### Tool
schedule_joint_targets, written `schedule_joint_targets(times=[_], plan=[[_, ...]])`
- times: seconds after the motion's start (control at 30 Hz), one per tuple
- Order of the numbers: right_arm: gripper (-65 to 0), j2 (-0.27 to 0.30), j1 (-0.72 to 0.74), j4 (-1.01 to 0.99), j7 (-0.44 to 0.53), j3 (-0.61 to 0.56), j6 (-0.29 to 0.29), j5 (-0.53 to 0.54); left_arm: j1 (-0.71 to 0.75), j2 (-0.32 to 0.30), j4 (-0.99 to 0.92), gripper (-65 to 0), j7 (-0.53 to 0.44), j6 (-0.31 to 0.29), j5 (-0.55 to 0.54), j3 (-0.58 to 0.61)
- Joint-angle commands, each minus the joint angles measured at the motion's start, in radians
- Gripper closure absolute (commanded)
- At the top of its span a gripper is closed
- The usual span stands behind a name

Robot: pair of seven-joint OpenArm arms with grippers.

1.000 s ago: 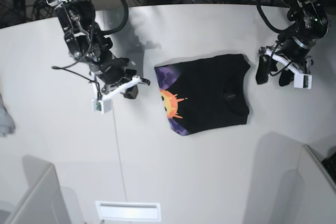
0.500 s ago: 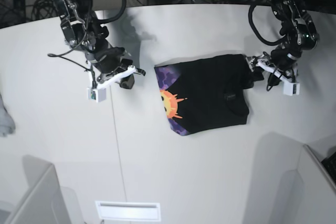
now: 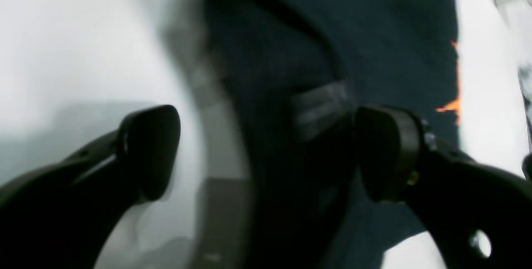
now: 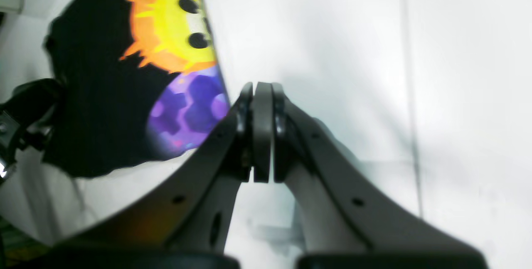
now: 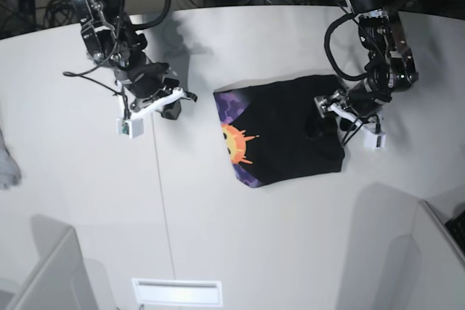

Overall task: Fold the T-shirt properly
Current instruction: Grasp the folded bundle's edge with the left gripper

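T-shirt (image 5: 283, 130) folded into a rough rectangle, flat on white counter (image 5: 218, 215), centre-right of base view. Black side up over most of it; purple print and orange sun face along its left edge.

Left pincer (image 5: 330, 117) at right of base view, spread wide over shirt's right edge near the collar. Nothing gripped. In left wrist view, blurred: left pincer (image 3: 266, 152) with one finger (image 3: 151, 148) over bare counter (image 3: 83, 32), the other over black cloth, T-shirt (image 3: 374, 32) filling centre and upper right, sliver of orange at far right edge.

Right pincer (image 5: 173, 107) at upper left of base view, over bare counter, just left of shirt's purple corner, apart from it. Clenched, empty. In right wrist view: right pincer (image 4: 262, 132) with pads pressed together, T-shirt (image 4: 104, 94) in upper left, sun face and purple honeycomb pattern clear, counter (image 4: 415, 73) filling the right.

Light grey cloth (image 5: 7, 165) at far left edge of base view.
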Motion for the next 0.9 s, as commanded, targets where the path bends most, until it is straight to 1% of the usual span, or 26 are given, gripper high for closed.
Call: schedule_joint_targets(times=[0.0, 0.17, 0.33, 0.43, 0.47, 0.6, 0.67, 0.7, 0.73, 0.87], plan=[[0.0, 0.005, 0.011, 0.021, 0.020, 0.008, 0.013, 0.007, -0.007, -0.003, 0.001, -65.0, 0.008, 0.006, -0.010, 0.009], [0.0, 0.005, 0.011, 0.021, 0.020, 0.008, 0.013, 0.006, -0.005, -0.001, -0.021, -65.0, -0.050, 0.012, -0.010, 0.072], [0.0, 0.007, 0.009, 0.021, 0.018, 0.031, 0.013, 0.007, -0.008, -0.005, -0.088, -65.0, -0.058, 0.014, -0.010, 0.100], [0.0, 0.007, 0.000, 0.021, 0.020, 0.041, 0.013, 0.006, -0.008, -0.005, -0.104, -65.0, -0.059, 0.029, -0.010, 0.100], [0.0, 0.007, -0.009, 0.021, 0.020, 0.058, 0.013, 0.006, -0.008, -0.006, -0.104, -63.5, -0.059, 0.032, -0.010, 0.100], [0.0, 0.005, -0.043, 0.021, 0.021, 0.107, 0.013, 0.004, -0.007, -0.011, -0.104, -34.7, -0.053, 0.032, -0.010, 0.101], [0.0, 0.005, -0.061, 0.021, 0.021, 0.129, 0.014, 0.002, -0.005, -0.032, -0.104, -23.4, -0.051, 0.032, -0.010, 0.103], [0.0, 0.005, -0.069, 0.021, 0.021, 0.143, 0.023, 0.002, -0.004, -0.041, -0.104, -18.3, -0.051, 0.032, -0.010, 0.117], [0.0, 0.005, -0.078, 0.021, 0.021, 0.160, 0.045, 0.002, -0.004, -0.046, -0.104, -13.5, -0.051, 0.032, -0.010, 0.135], [0.0, 0.001, -0.118, 0.021, 0.021, 0.226, 0.123, 0.002, -0.005, -0.103, -0.104, 0.0, -0.053, 0.032, -0.010, 0.221]])
